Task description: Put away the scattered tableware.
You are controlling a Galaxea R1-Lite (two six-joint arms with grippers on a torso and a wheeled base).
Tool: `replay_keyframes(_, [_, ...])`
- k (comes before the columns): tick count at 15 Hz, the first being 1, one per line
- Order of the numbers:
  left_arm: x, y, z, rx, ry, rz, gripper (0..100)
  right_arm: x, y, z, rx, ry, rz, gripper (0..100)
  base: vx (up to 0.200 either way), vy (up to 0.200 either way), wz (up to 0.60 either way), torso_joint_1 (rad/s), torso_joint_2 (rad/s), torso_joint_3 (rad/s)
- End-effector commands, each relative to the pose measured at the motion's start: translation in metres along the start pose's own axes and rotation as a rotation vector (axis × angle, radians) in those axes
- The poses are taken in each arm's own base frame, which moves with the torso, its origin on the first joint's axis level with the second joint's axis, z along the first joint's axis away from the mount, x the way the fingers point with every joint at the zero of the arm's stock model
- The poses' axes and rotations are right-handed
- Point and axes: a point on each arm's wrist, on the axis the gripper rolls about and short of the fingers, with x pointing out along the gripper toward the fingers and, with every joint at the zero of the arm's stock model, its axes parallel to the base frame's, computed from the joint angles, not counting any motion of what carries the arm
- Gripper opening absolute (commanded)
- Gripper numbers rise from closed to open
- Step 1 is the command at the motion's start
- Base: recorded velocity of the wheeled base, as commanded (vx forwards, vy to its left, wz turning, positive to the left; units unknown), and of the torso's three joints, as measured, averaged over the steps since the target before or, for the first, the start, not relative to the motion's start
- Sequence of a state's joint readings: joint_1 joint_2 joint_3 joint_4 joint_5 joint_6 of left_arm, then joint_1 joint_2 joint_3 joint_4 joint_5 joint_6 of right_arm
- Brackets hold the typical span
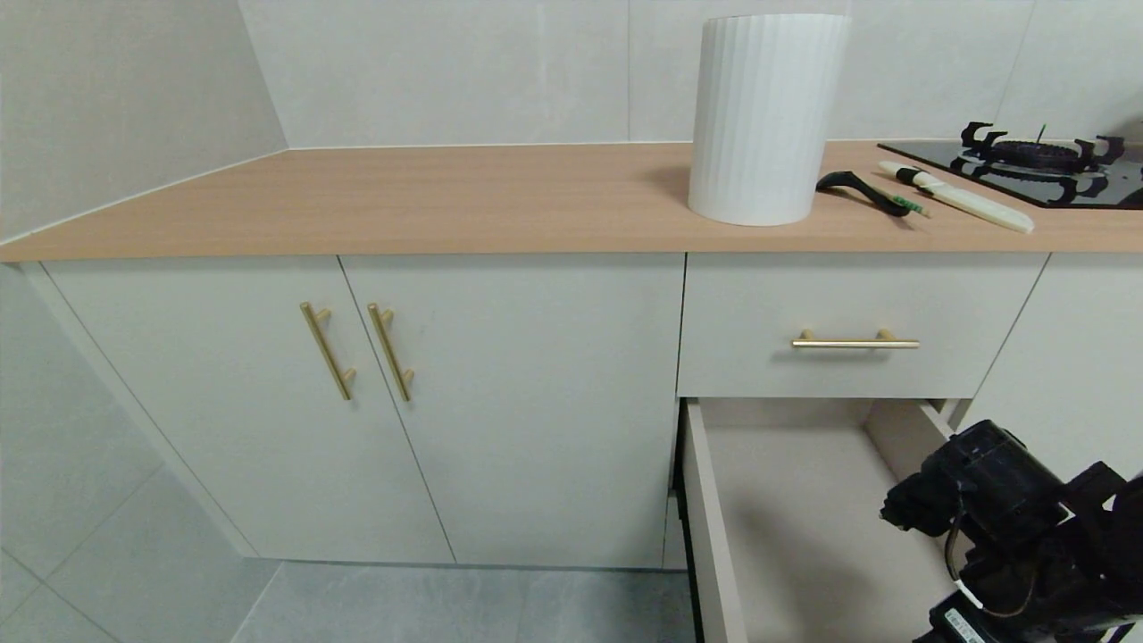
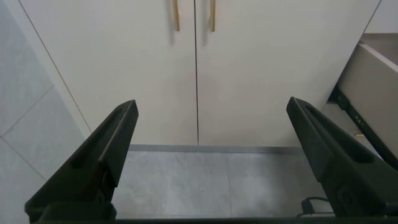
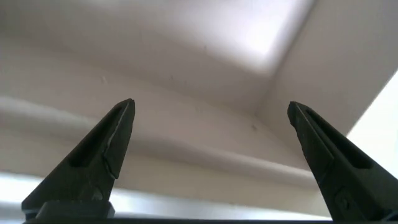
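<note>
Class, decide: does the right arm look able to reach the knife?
Probably yes: the knife lies uncovered near the counter edge, above the open right gripper, which sits low over the drawer and must rise first.

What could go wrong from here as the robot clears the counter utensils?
The black-handled peeler lies right beside the tall white ribbed container; a reach for it might knock that over. The long cream knife lies near the black stove grate, which could snag an arm. The right gripper sits low at the open beige drawer; lifting could clip its wall.
</note>
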State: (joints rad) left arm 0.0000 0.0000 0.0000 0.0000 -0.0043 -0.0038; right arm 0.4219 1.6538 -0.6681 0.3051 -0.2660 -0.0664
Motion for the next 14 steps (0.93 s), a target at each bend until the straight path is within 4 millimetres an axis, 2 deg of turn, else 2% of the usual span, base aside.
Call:
replay_keyframes(1, [0.000, 0.000, 0.000, -0.001, 0.000, 0.000, 100, -0.003, 0.001, 0.002, -0.007, -0.011, 0.002, 100, 0.000, 0.000, 0.00, 0.000, 0.00, 0.000])
replay_keyframes(4, [0.000, 0.000, 0.000, 0.001, 0.000, 0.000, 100, -0.013, -0.002, 0.015, 0.095, -0.077, 0.002, 100, 0.000, 0.000, 0.00, 0.000, 0.00, 0.000])
replay_keyframes(6, [0.000, 0.000, 0.000, 0.001, 0.000, 0.000, 100, -0.036, -0.009, 0.024, 0.229, -0.189, 0.046, 100, 0.000, 0.000, 0.00, 0.000, 0.00, 0.000])
replay_keyframes(7, [0.000, 0.000, 0.000, 0.001, 0.000, 0.000, 100, -0.036, -0.009, 0.024, 0.229, -0.189, 0.046, 100, 0.000, 0.000, 0.00, 0.000, 0.00, 0.000])
replay_keyframes(8, [0.000, 0.000, 0.000, -0.001, 0.002, 0.000, 100, -0.063, -0.020, 0.016, 0.267, -0.304, 0.147, 100, 0.000, 0.000, 0.00, 0.000, 0.00, 0.000])
replay_keyframes(9, [0.000, 0.000, 0.000, -0.001, 0.000, 0.000, 100, -0.070, -0.025, 0.014, 0.288, -0.353, 0.147, 100, 0.000, 0.000, 0.00, 0.000, 0.00, 0.000])
replay_keyframes(12, [0.000, 0.000, 0.000, -0.001, 0.000, 0.000, 100, -0.078, -0.041, 0.016, 0.359, -0.467, 0.113, 100, 0.000, 0.000, 0.00, 0.000, 0.00, 0.000])
replay_keyframes(14, [0.000, 0.000, 0.000, -0.001, 0.002, 0.000, 100, -0.079, -0.042, 0.016, 0.353, -0.474, 0.109, 100, 0.000, 0.000, 0.00, 0.000, 0.00, 0.000])
